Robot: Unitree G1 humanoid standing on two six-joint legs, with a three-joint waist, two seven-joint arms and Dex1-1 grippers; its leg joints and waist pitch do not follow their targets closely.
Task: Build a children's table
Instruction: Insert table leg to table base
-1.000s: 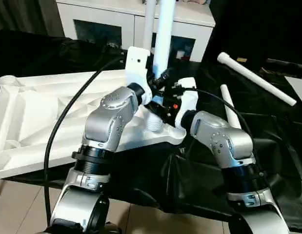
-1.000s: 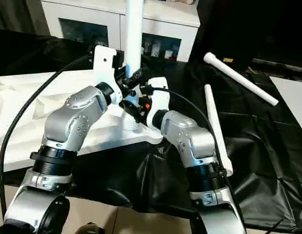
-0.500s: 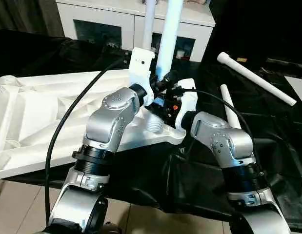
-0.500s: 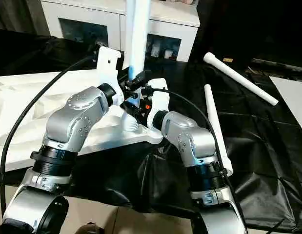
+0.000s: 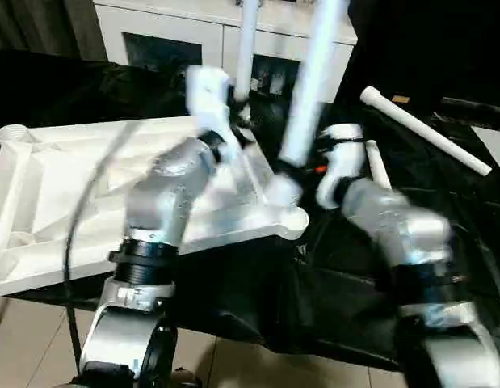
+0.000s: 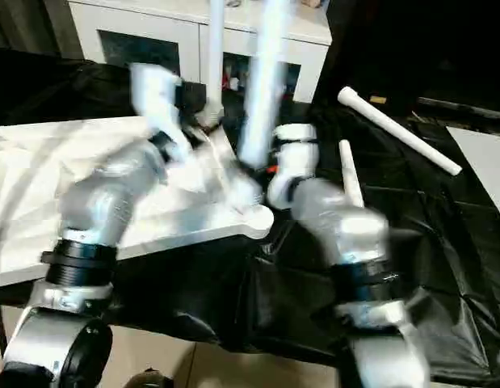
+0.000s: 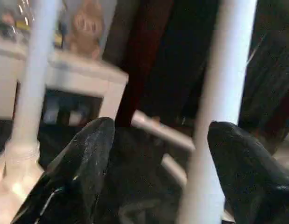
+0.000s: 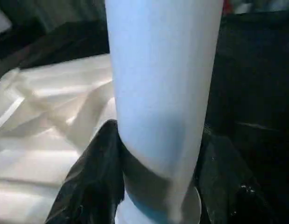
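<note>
With the left gripper (image 7: 156,163) jaws apart and the right gripper (image 8: 158,186) clamped on the tilted leg (image 5: 310,89), the robot should straighten it over the near-right socket (image 5: 283,212) of the upturned table top (image 5: 48,186) before twisting.

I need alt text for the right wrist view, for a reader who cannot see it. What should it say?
The right pincer grips a white table leg between its two black fingers. Behind it lies the ribbed underside of the white tabletop on a black cloth.
</note>
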